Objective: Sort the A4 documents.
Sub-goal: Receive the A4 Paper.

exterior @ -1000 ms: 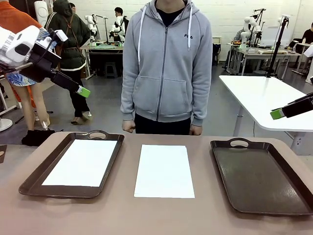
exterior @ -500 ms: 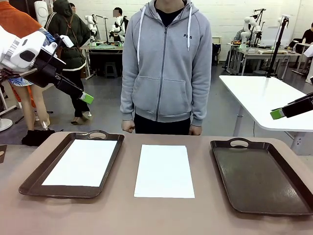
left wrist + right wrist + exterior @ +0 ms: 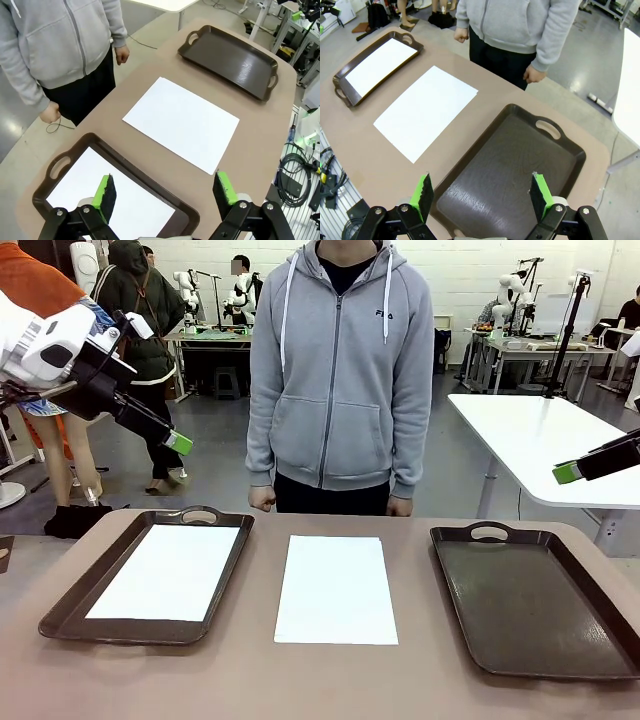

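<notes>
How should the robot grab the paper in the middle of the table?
Probably take the A4 sheet by a corner of its near short edge, coming down from above on the robot's side. It lies flat on the table, so its middle gives nothing to pinch, and that edge is free.

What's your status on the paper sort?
Left gripper, right gripper open, empty, aloft. One sheet in left tray, second sheet on table left of right tray. Person at far edge, clear.
</notes>
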Controlling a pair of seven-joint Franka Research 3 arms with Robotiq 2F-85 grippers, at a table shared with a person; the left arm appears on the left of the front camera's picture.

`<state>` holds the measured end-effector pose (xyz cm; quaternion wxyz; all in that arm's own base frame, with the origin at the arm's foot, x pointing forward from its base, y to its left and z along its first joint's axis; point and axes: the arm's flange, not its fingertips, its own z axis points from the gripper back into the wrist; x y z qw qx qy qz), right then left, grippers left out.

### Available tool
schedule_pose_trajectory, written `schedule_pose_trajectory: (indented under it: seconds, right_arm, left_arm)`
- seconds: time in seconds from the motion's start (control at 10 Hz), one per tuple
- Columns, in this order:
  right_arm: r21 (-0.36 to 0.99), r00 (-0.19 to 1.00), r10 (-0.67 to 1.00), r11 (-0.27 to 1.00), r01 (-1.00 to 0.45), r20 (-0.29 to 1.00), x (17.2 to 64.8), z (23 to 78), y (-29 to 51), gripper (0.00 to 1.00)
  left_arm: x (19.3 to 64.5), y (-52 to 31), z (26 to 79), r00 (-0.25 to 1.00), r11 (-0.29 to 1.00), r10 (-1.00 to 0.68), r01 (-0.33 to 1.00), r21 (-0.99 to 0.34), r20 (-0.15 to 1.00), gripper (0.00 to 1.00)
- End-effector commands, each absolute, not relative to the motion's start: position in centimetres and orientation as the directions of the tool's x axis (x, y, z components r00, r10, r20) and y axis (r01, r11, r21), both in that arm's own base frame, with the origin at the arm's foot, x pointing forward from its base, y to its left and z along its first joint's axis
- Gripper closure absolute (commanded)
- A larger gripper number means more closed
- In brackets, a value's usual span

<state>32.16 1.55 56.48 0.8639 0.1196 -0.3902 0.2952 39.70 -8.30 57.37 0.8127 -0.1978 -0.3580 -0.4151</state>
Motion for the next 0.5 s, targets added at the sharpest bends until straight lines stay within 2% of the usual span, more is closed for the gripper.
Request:
schedule_pose_trajectory:
  seconds: [0.0, 0.4]
  right_arm:
    - [-0.016, 0.521, 0.414, 0.794, -0.608, 0.747, 32.25, 56.37, 1.65, 0.0]
    - [-0.016, 0.521, 0.414, 0.794, -0.608, 0.747, 32.25, 56.37, 1.65, 0.0]
  left_arm:
    - [39.24, -8.27, 57.07, 0.396, 0.566, -0.53, 0.824, -0.034, 0.75, 0.0]
    - [39.7, -8.3, 57.37, 0.399, 0.577, -0.533, 0.816, -0.024, 0.746, 0.0]
